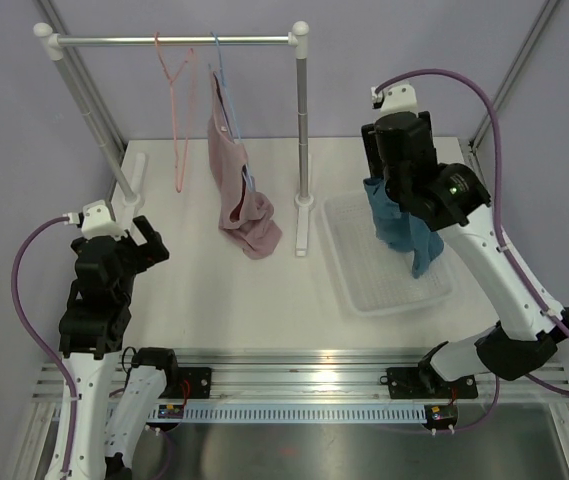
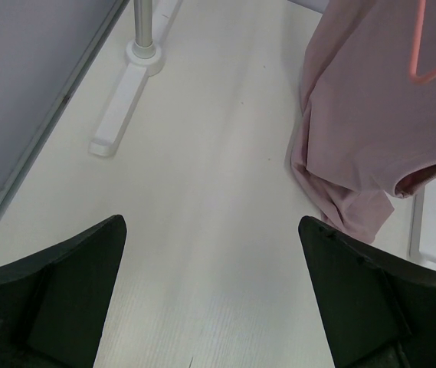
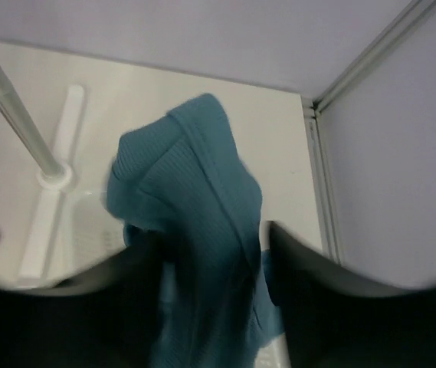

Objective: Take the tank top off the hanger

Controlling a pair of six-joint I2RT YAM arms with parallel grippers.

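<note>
Right hand (image 3: 214, 253) letting go of the tank top (image 1: 404, 235): in the right wrist view the bunched teal cloth fills the gap between the two dark fingers (image 3: 309, 291), and one ribbed fold stands up above them. From above, the tank top hangs from that hand over the clear tray (image 1: 336, 240) at the right of the bench (image 1: 264, 290). Its lower end reaches down toward the tray's near right corner; contact with the tray floor cannot be told. Tank top is well apart from the hanger (image 1: 176, 110), which hangs bare by its hook on the metal rail (image 1: 124, 41) of the rack, toward the left end. Just right of it on the same rail, a light blue hanger (image 1: 220, 85) carries a pink garment (image 1: 236, 190), whose hem lies crumpled on the bench. Left hand (image 2: 211, 253) released, fingers spread wide with nothing between them, well above the left side of the bench, near the pink garment.
</note>
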